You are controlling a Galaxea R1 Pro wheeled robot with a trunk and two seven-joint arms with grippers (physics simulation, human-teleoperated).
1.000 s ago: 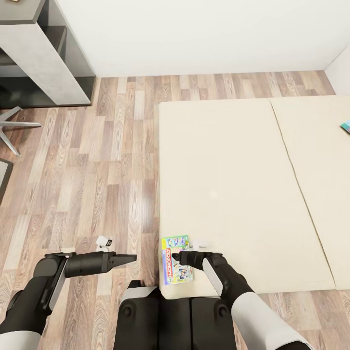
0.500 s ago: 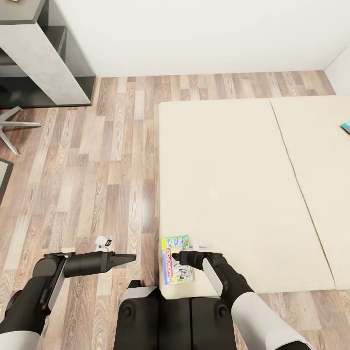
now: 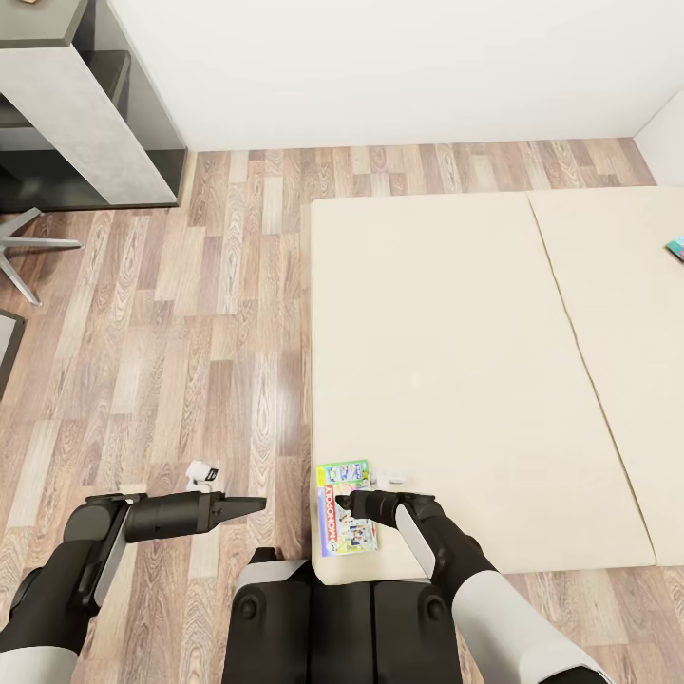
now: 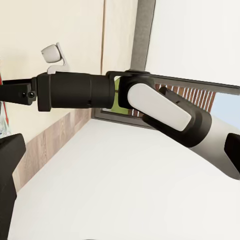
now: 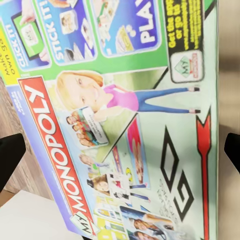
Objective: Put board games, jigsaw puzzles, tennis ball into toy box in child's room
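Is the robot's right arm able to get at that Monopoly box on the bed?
Probably yes. The right gripper hovers right over the Monopoly box at the bed's near corner, open, its fingers either side, and nothing lies between them.

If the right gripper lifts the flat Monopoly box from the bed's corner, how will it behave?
The flat, colourfully printed Monopoly box probably stays stiff, as its edges look straight. Its glossy lid may slip between the fingers. Being thin and wide, it could tilt if gripped at one edge.

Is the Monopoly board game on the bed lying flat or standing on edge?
Lying flat: the Monopoly board game rests face up at the near corner of the bed, with the open right gripper above its printed lid.
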